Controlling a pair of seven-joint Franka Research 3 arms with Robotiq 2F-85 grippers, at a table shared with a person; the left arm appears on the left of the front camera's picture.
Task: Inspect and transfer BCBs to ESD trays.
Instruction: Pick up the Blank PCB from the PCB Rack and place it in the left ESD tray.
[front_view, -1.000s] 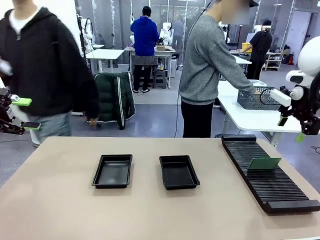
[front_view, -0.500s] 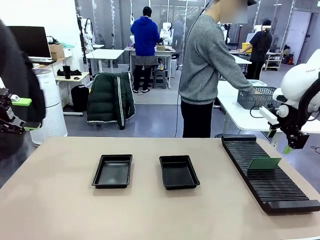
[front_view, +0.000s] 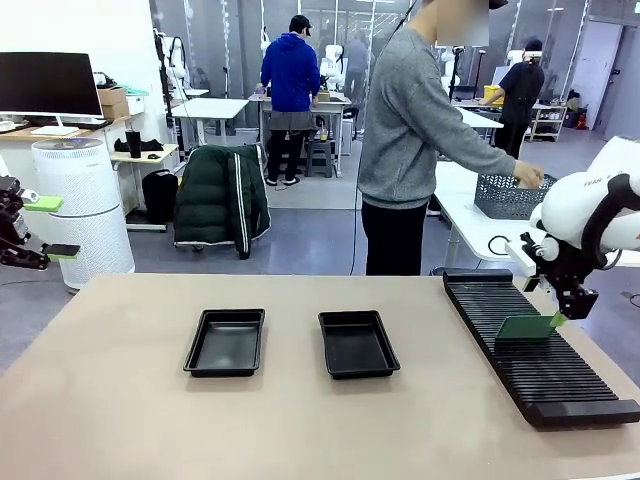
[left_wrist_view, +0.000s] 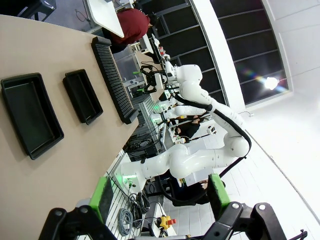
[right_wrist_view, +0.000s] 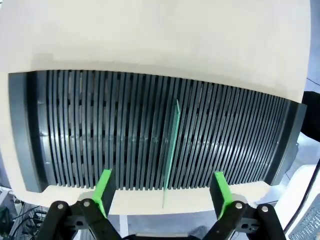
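Observation:
Two black ESD trays (front_view: 225, 342) (front_view: 357, 343) lie side by side mid-table, both with nothing in them. One green BCB (front_view: 527, 326) stands upright in a slot of the long black rack (front_view: 530, 350) at the right. My right gripper (front_view: 562, 314) hangs open just above the board's right end. In the right wrist view the BCB (right_wrist_view: 171, 145) appears edge-on, in line with the gap of that gripper (right_wrist_view: 161, 192). My left gripper (front_view: 45, 228) stays open off the table's left edge. From the left wrist, both trays (left_wrist_view: 31, 115) (left_wrist_view: 82, 96) lie far beyond the open gripper (left_wrist_view: 160, 197).
A person in a grey sweater (front_view: 410, 140) stands behind the table's far edge, one hand at a grey mesh basket (front_view: 508, 197) on a white side table. A white cylinder (front_view: 80, 200) stands on the floor at the left.
My right arm has come down and to the left, from above the side table to the board in the rack. A person in black at the left has left the picture. Left arm unmoved.

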